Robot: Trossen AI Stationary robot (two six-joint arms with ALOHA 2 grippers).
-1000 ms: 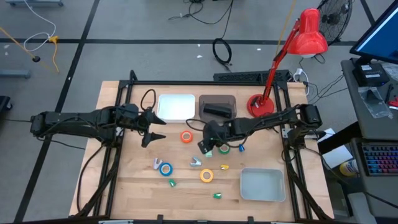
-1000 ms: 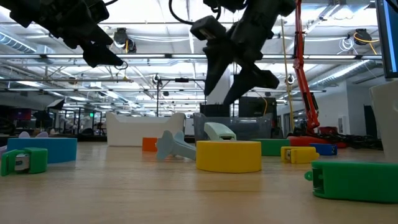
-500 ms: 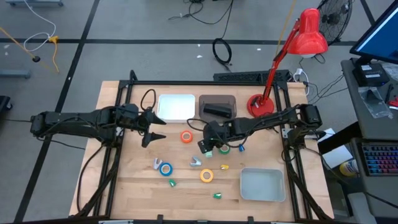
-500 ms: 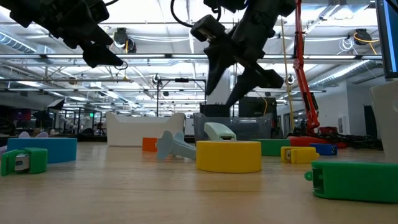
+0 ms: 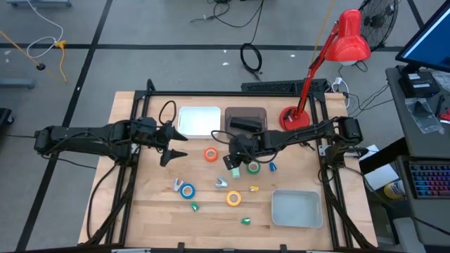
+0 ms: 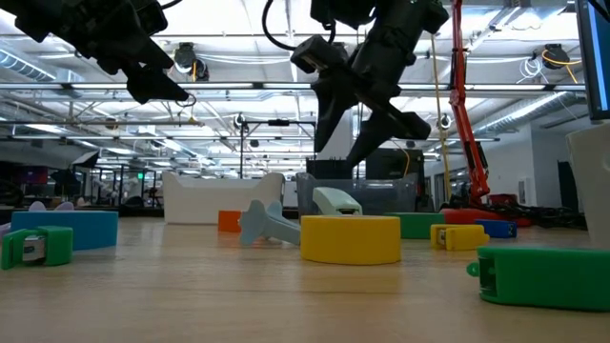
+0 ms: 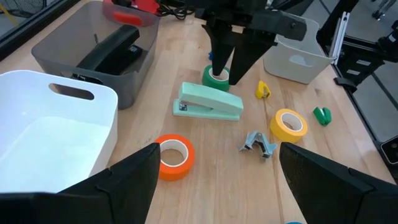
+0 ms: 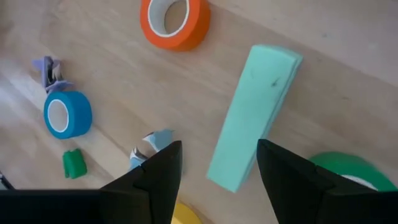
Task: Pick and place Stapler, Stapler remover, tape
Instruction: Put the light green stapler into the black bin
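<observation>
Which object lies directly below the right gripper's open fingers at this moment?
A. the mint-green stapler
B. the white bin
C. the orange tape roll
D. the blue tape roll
A: in the right wrist view the right gripper is open and empty, with the mint-green stapler lying on the table just ahead of its fingers; the orange tape roll sits farther off.

Robotics lab: open ceiling trusses (image 6: 238, 90) overhead, floor cables (image 5: 251, 56) at 12 o'clock, keyboard (image 5: 429, 179) at 3 o'clock.
</observation>
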